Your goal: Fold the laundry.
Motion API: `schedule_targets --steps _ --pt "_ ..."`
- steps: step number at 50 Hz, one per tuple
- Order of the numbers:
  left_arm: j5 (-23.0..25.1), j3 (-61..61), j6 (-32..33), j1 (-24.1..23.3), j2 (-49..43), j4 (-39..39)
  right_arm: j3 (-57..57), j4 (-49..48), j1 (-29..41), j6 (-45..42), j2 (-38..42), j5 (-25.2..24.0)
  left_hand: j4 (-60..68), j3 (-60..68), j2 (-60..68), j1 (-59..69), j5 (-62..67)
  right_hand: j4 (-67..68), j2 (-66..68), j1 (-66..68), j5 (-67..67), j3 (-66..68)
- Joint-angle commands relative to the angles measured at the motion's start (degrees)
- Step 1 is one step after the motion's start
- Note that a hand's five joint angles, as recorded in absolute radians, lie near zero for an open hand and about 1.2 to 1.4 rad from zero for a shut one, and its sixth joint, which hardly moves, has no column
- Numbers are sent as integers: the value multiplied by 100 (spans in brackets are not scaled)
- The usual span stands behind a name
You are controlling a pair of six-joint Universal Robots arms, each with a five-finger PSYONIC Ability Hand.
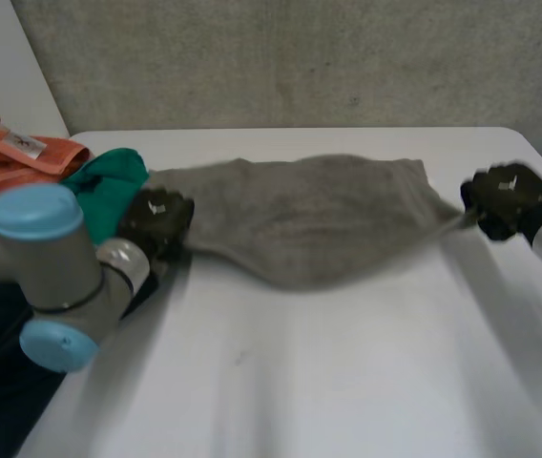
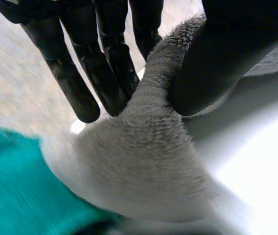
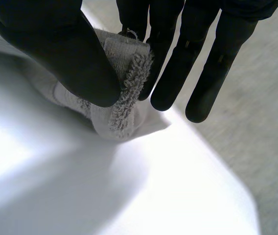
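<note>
Holds a grey terry towel (image 1: 300, 219) stretched from 9 o'clock to 3 o'clock across the far half of the white table (image 1: 300, 382), its middle bellying toward 6 o'clock. Grips the 9 o'clock end with the left hand (image 1: 156, 221): in the left wrist view, clamped on a fold of the pile between thumb and straight fingers (image 2: 100, 63). Grips the 3 o'clock end with the right hand (image 1: 505, 198): in the right wrist view, pinched on a hemmed corner between thumb and fingers (image 3: 178, 73), with the cloth drawn taut to a point there. Shows a green cloth (image 1: 109, 186) touching the towel at 10 o'clock of the left hand. Shows an orange cloth (image 1: 13, 157) with a white label just beyond it, at 9 o'clock of the green one.
</note>
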Motion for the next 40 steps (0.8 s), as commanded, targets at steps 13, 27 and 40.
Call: schedule_targets --steps 13,27,40 --pt "-199 -634 445 -214 62 296 341 394 -567 53 19 -38 -4564 -4540 -4569 -4351 -4303 1132 1322 1639 1187 1189" --pt "-446 -257 603 -170 -667 762 411 421 -830 150 -60 59 -3841 -3817 -3846 -3627 -3580 1132 1322 1639 1187 1189" --pt "-1131 -274 603 -21 -475 1254 385 438 -822 141 -95 235 -3403 -3380 -3408 -3190 -3143 1132 1322 1639 1187 1189"
